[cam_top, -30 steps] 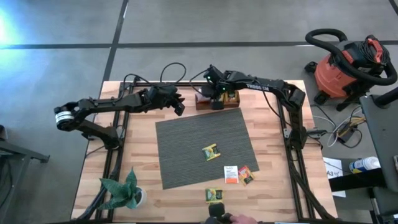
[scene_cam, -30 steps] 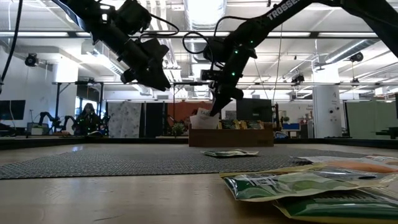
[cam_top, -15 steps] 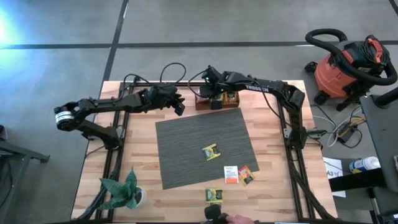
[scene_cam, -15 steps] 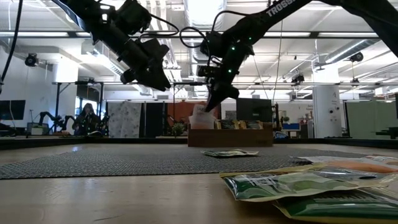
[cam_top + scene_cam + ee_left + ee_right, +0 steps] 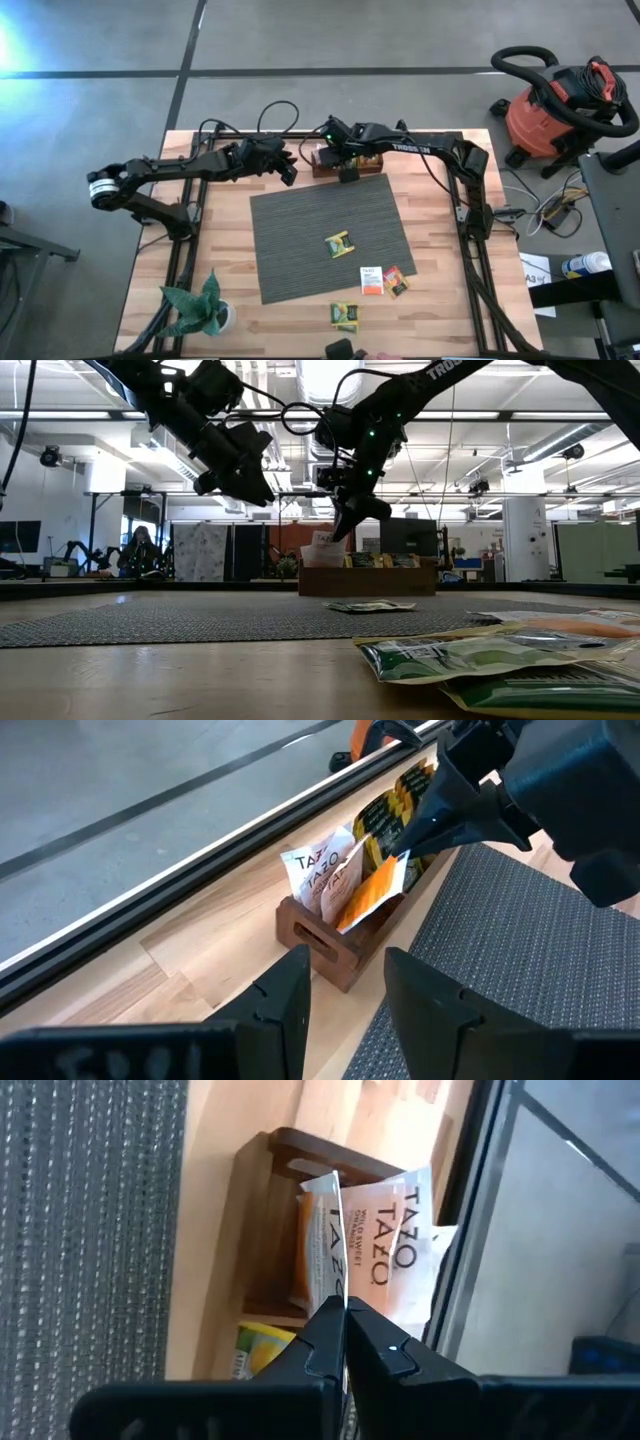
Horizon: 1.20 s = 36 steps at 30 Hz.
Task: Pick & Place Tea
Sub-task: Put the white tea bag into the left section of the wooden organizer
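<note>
We see the right hand [image 5: 343,1325] pinched shut on the edge of a white tea packet [image 5: 336,1230] that stands upright in the wooden box [image 5: 345,160] at the far edge of the bench [image 5: 440,250], just beyond the far edge of the grey mat [image 5: 300,240]. The right wrist view shows the thin packet caught between the two fingertips, with white and orange packets lettered in black beside it in the box; the left wrist view shows the same grip from the side, the right arm's fingers meeting over the packets [image 5: 345,880] at one end of the box. The left hand [image 5: 289,170] hangs above the bench just left of the box, its fingers [image 5: 290,1000] parted with a plain gap and nothing between them. From above we also find what the wrist views miss: one green and yellow packet [image 5: 340,242] lying on the mat, and four more near the bench's near edge, a white and orange one [image 5: 371,280], an orange-red one [image 5: 396,281] touching it, and two green ones overlapping. The low view shows both hands raised clear of the bench top.
</note>
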Motion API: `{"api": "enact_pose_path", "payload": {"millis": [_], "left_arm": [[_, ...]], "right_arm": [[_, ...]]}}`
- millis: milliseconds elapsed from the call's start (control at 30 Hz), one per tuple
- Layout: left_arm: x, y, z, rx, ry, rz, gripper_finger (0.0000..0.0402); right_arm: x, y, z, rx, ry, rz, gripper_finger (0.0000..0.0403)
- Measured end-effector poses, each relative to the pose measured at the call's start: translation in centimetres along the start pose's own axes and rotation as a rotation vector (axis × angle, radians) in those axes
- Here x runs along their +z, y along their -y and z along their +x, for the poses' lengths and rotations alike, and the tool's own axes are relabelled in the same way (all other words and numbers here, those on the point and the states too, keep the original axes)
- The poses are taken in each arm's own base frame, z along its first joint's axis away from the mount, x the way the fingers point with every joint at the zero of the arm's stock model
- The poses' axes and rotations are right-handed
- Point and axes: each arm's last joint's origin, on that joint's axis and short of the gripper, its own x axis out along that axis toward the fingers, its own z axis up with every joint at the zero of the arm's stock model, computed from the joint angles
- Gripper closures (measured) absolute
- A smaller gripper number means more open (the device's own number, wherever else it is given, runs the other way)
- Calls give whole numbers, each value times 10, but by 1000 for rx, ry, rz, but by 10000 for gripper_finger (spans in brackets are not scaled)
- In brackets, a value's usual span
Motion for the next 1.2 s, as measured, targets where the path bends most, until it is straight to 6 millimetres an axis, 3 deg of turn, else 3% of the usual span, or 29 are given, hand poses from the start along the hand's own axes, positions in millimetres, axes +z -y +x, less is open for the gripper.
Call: {"api": "enact_pose_path", "payload": {"millis": [333, 733, 1200], "left_arm": [[0, 1, 0, -3, -1, 0, 278], [-3, 2, -1, -6, -24, 10, 278], [-16, 0, 2, 5, -70, 9, 278]], "right_arm": [[-2, -5, 10, 26, -50, -6, 394], [22, 11, 20, -40, 27, 117, 392], [16, 6, 24, 10, -51, 194, 301]]}}
